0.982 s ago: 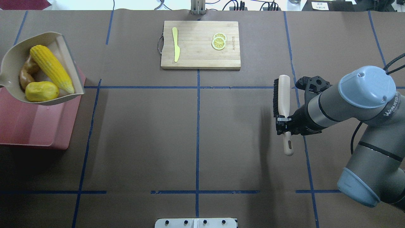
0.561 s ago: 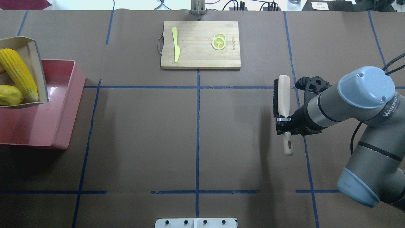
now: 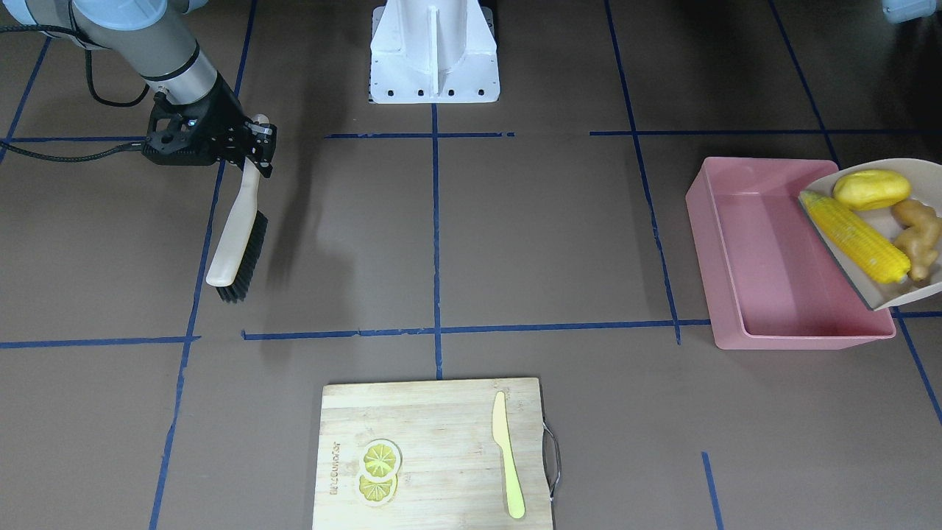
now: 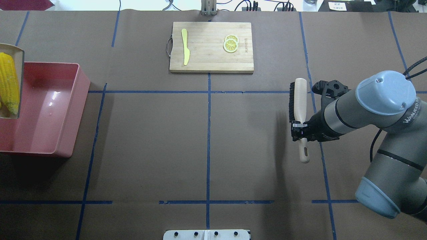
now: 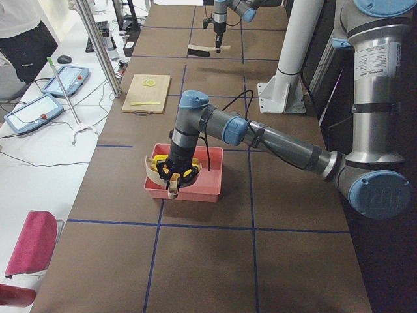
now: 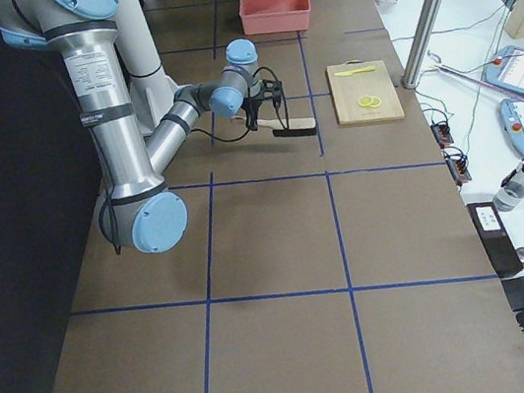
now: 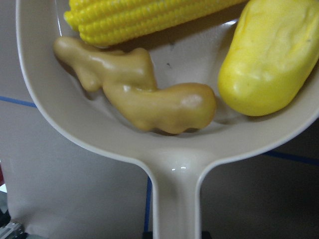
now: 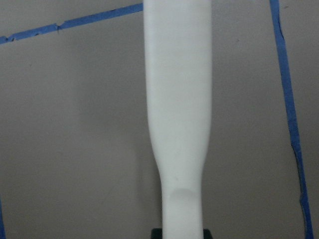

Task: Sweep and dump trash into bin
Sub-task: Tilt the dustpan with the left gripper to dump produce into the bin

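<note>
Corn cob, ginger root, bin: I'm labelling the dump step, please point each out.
corn cob (image 3: 854, 236), front-facing view, mid-length of the cob.
ginger root (image 7: 152, 105), left wrist view, its thicker lobe.
bin (image 3: 762, 258), front-facing view, bare floor.

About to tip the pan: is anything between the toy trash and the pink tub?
Nothing visible. The large pink plastic tub is open with a bare floor; the yellow corn cob, yellow potato-like lump and tan ginger root lie in the beige handled dustpan at its end.
</note>
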Motion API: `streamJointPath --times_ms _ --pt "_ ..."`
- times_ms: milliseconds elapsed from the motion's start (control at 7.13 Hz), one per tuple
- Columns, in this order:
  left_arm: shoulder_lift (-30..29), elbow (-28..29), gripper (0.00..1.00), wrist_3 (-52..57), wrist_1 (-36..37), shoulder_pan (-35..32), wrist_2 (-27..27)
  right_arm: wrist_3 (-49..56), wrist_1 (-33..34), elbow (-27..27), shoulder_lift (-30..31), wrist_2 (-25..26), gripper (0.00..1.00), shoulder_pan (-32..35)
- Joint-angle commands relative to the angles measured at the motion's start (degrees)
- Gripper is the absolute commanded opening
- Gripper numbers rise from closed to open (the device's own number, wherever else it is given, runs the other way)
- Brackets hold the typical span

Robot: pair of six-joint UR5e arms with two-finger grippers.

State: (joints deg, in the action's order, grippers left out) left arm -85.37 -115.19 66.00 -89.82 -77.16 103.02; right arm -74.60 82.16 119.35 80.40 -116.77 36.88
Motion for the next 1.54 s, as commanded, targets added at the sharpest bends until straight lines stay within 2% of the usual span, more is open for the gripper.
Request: streamJointPath --times_ms 0,281,701,982,1262,1403 --pt "-0.1 0.0 0.00 2.9 0.3 2.6 -4.6 0.0 -0.2 -0.4 0.0 0.1 0.00 -0.1" --pt "-1.3 0.1 0.00 7.0 0.6 5.3 -8.3 0.1 -0.3 -1.1 -0.1 0.1 0.00 -0.2" --pt "-4.2 0.4 0.00 10.4 3.4 5.3 -7.6 0.0 -0.3 -1.1 -0.3 0.1 0.00 -0.3" --pt "-5.8 -0.3 0.00 5.2 3.4 5.1 1.2 -0.3 -0.3 -1.3 -0.6 0.1 0.00 -0.6" --pt "-12.9 1.6 0.00 -4.9 3.6 5.4 14.6 -0.5 -0.3 -1.8 -0.9 0.1 0.00 -1.2" --pt "-17.7 3.6 0.00 -7.4 3.4 8.9 16.7 -0.5 -0.3 -2.2 -0.9 0.1 0.00 -1.3"
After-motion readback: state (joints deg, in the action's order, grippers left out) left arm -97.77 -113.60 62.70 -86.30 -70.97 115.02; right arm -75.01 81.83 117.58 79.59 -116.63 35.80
